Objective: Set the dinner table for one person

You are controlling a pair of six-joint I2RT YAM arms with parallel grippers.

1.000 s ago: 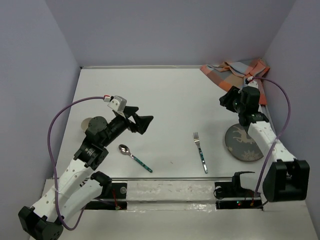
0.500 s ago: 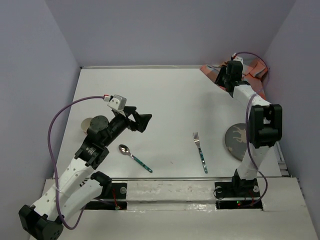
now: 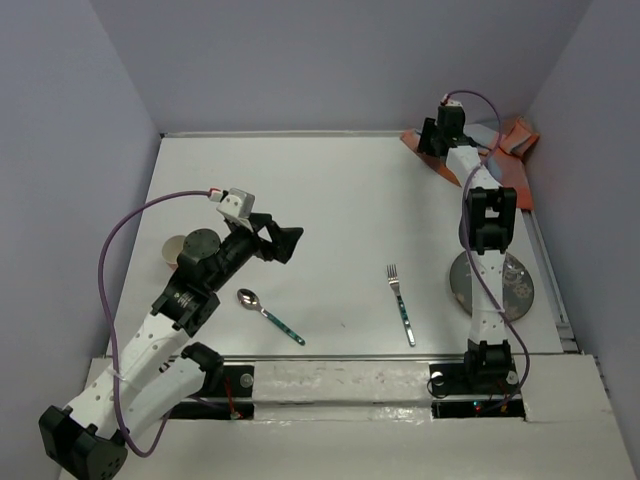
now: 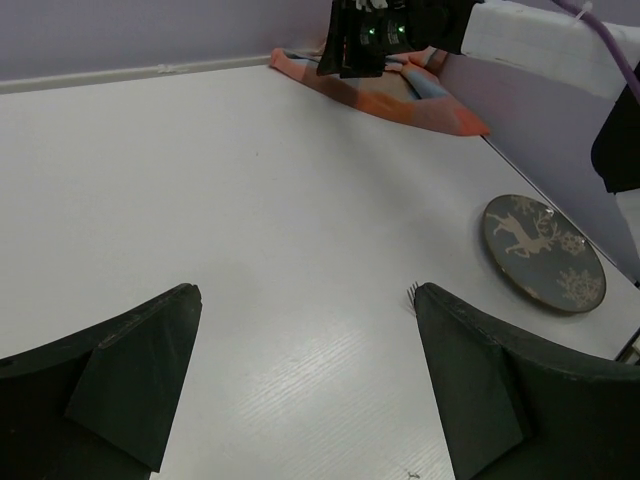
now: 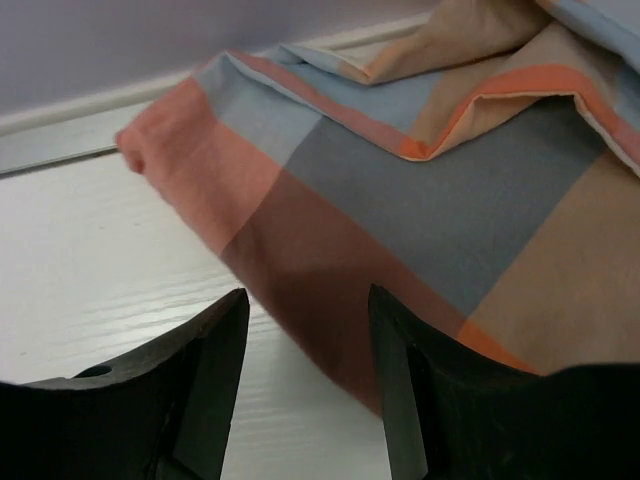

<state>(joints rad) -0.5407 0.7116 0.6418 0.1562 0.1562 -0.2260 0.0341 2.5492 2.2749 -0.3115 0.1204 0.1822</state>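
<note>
**Items, top view**

Checked cloth [image 3: 515, 135], orange/grey/blue, rumpled, at 2 o'clock in the far corner. Dark round plate [image 3: 518, 290] with a pale deer and snowflakes at 4 o'clock, partly hidden. Fork [image 3: 402, 305] at 5 o'clock, tines to 12, teal handle to 6. Spoon [image 3: 268, 313] at 7 o'clock, bowl to 10, teal handle to 4. Small beige disc [image 3: 172, 248] at 9 o'clock, half hidden; kind unclear.

It was a robotics lab cell rather than a home; the white dinner table [image 3: 330, 200] stood boxed by bare lilac walls [image 3: 330, 60] along its far and side edges; a left arm [image 3: 150, 340] and right arm [image 3: 487, 300] were bolted at its near edge.
</note>
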